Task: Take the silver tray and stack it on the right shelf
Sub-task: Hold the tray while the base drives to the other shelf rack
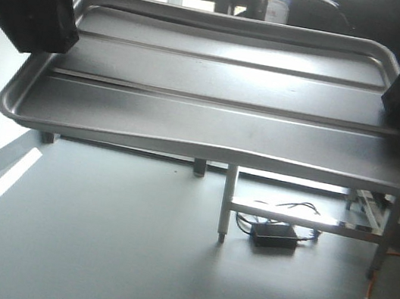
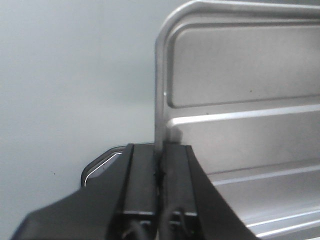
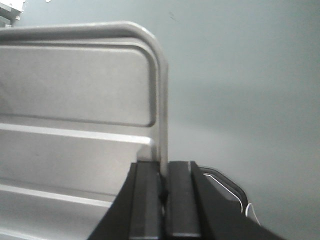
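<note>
The silver tray point(image 1: 220, 122) hangs in the air above the floor point(image 1: 93, 239), roughly level and held by its two short ends. The left gripper point(image 2: 161, 159) is pressed tight on one rolled rim and the right gripper point(image 3: 164, 172) on the other. The right shelf isn't in sight from here. I'd say the carry wants both arms moving as one — same height, same pace — or that thin rim could twist out of a pinch.
</note>
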Tool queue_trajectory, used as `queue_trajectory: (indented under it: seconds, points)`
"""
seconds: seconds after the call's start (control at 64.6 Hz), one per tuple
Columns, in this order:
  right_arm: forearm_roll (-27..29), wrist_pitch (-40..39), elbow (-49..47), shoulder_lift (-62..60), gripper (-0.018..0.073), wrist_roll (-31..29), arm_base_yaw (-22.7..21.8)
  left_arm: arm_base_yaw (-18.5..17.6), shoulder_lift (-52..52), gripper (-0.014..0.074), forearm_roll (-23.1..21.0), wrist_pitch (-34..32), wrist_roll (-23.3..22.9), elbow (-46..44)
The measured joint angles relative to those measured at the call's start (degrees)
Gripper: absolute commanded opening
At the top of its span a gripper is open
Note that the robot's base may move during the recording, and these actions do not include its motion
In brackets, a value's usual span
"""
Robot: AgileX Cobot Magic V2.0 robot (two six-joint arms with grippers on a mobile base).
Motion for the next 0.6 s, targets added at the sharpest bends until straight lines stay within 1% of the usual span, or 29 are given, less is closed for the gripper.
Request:
queue_trajectory:
  seconds: [0.603]
  points:
    - [0.0,0.0,0.0,0.0,0.0057,0.0,0.0,0.0,0.0,-0.0094,0.2,0.0,0.0,0.0]
